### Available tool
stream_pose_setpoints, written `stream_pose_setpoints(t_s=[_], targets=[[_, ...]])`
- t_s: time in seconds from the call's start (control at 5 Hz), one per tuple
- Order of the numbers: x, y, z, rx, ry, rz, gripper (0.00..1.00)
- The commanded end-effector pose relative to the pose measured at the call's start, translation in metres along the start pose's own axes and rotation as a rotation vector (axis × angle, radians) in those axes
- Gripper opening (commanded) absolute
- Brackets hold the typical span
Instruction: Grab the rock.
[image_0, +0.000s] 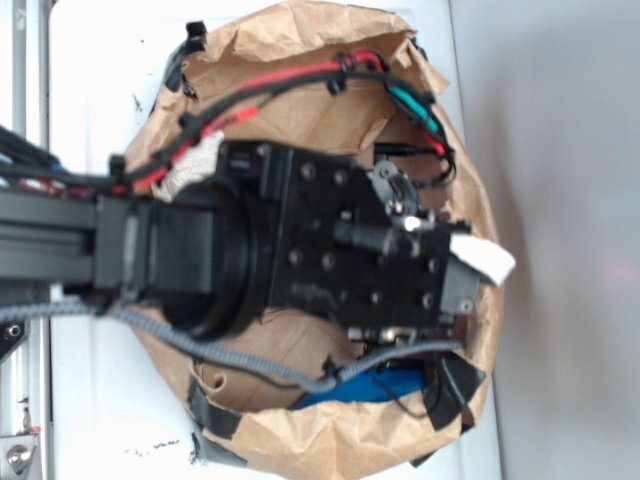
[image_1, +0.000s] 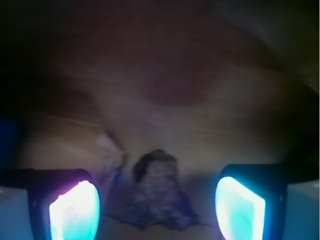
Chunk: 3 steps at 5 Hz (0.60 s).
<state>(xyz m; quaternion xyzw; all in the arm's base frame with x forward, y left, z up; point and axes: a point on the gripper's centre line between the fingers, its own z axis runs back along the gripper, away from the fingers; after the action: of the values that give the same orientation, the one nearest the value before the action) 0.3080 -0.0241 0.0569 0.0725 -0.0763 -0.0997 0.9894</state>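
Wrist view. The gripper (image_1: 157, 210) stands open, its two glowing fingertips (image_1: 75, 210) at the lower corners. Between them, touching neither, lies the rock (image_1: 159, 192) (dark, rough, jagged) on a blurred brown surface (image_1: 200, 100). A pale crumpled object (image_1: 109, 147) sits just beside the rock's left.

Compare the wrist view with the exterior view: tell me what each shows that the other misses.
Only the wrist view shows the rock lying between the two glowing fingertips of the open gripper, apart from both, with a pale scrap just to its left. Only the exterior view shows the arm from above and its red and black cables. Both show the brown paper bag.
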Motion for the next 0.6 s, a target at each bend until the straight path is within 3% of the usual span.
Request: stream_pose_setpoints(t_s=[0.0,0.4], targets=[[0.006,-0.012,-0.002,0.001,-0.011,-0.034,1.00],[0.017,-0.006,-0.023,0.029,0.043,-0.011,1.00]])
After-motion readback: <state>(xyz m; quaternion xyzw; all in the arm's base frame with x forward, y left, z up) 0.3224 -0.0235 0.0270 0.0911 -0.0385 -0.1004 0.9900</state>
